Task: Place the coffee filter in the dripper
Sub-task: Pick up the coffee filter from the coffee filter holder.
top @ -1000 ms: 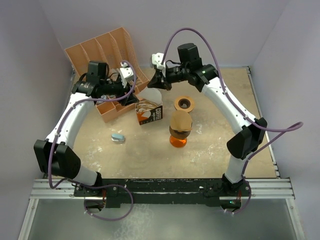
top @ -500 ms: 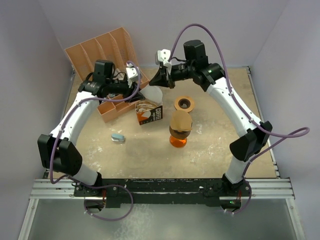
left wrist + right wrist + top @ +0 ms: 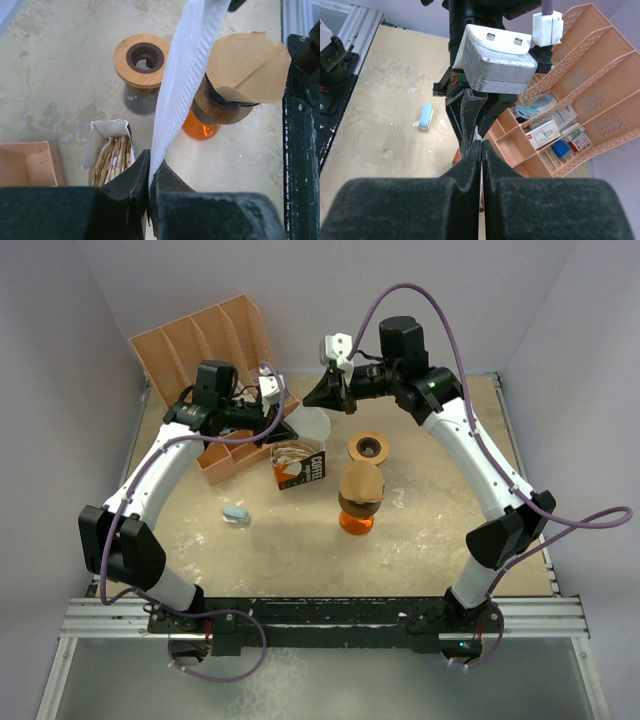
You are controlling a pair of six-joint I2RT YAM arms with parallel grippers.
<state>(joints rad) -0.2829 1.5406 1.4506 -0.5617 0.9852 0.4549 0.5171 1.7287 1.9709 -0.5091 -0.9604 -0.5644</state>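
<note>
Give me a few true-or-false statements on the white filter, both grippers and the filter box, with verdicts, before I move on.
1. The left gripper is shut on the white filter. True.
2. The white filter lies flat on the tabletop. False: it is held up off the table, pinched at one end by the left gripper and at the other by the right gripper.
3. A brown filter sits on top of the orange carafe. True.
4. The filter box is closed. False: its top is open, and brown filters show inside.
</note>
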